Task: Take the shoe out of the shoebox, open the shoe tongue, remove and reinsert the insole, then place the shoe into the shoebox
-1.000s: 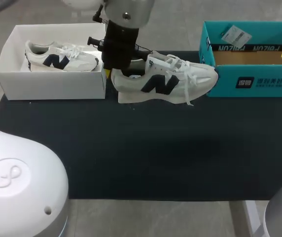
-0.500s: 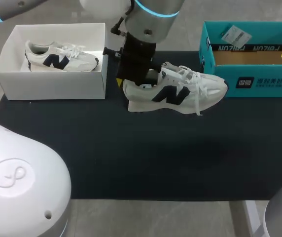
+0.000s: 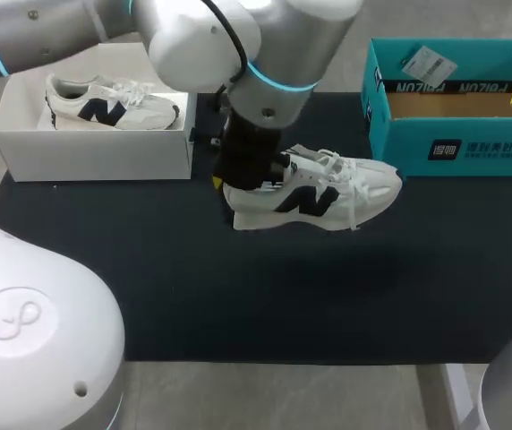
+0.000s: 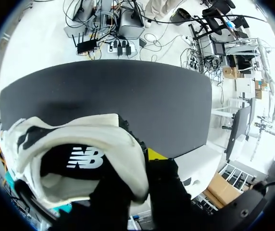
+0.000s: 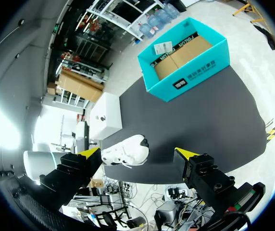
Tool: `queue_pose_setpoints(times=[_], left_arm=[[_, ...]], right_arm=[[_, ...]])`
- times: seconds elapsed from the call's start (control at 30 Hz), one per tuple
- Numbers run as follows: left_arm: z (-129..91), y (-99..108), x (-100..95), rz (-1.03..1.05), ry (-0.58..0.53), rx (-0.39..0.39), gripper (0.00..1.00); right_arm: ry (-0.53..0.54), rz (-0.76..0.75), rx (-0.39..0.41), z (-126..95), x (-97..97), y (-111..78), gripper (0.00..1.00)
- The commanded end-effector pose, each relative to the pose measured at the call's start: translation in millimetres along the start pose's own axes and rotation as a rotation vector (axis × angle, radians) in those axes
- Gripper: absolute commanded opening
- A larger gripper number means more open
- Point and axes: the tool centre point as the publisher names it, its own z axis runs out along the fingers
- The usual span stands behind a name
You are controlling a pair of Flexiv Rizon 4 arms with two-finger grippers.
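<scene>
A white sneaker (image 3: 314, 193) with a dark logo is over the middle of the black mat (image 3: 238, 287), toe pointing right. My left gripper (image 3: 236, 181) is shut on its heel collar. In the left wrist view the heel collar (image 4: 104, 144) sits between the fingers of the left gripper (image 4: 135, 175), with one yellow tip (image 4: 156, 155) showing. A second matching sneaker (image 3: 104, 103) lies in the white shoebox (image 3: 95, 152) at the back left. My right gripper (image 5: 138, 152) is open, high above the table, with the held sneaker (image 5: 124, 154) far below it.
A teal cardboard box (image 3: 453, 148) stands open at the back right, a label inside it. The same teal box (image 5: 185, 65) and the white shoebox (image 5: 106, 113) show in the right wrist view. The black mat covers most of the table.
My left arm has carried the sneaker away from the white shoebox, to the right and then toward the table's front. The right gripper stays open.
</scene>
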Motion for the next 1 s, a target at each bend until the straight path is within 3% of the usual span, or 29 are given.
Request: queue_pose_setpoints(times=[0.03, 0.37, 1.0], left_arm=[[27.1, -9.1, -9.6, 0.017, 0.008, -0.012, 0.0], [66.4, -26.7, -31.9, 0.049, 0.042, -0.035, 0.0], [109.1, -21.6, -77.7, 0.021, 0.04, -0.009, 0.0]], right_arm=[[-0.002, 0.002, 0.0, 0.9, 0.2, 0.5, 1.0], [-0.002, 0.002, 0.0, 0.9, 0.2, 0.5, 1.0], [-0.002, 0.002, 0.0, 0.9, 0.2, 0.5, 1.0]])
